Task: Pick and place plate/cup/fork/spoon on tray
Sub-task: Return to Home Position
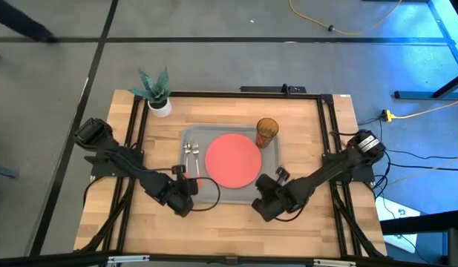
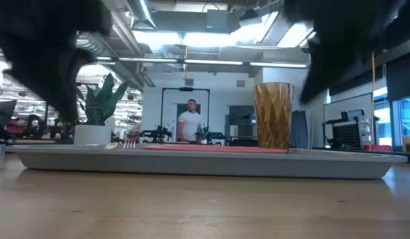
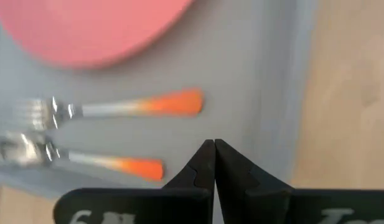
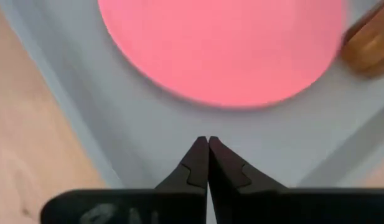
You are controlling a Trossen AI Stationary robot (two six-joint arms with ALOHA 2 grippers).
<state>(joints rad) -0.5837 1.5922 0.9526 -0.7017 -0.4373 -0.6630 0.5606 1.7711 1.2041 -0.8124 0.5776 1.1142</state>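
My left gripper's (image 3: 213,144) two dark fingers are pressed together with nothing between them. Their tips hang over the floor of the large grey rectangular plastic tray (image 3: 254,81), close to its raised rim. Just beyond them lie two small silver metal utensils with orange handle tips, parallel, with their handles pointing towards the gripper. The fork (image 3: 111,109), its tines visible, is nearer the plate. The spoon (image 3: 79,158) lies on the fork's outer side, its head too blurred for me to make out the bowl. My right gripper's (image 4: 208,140) fingers are likewise closed on each other and empty, over bare tray floor just short of the flat round coral-red plate (image 4: 223,43).

From above, I see both grippers at the tray's edge facing the low camera, one near each corner, with the arms angling in across the light wooden table (image 1: 229,230). The plate lies flat mid-tray. The small translucent amber-brown plastic cup (image 1: 266,131) stands upright in the far right corner, just beside the plate; I cannot tell whether they touch. A green potted plant (image 1: 158,96) stands on the table beyond the far left corner. A person (image 2: 190,119) in a white top stands far back in the room.
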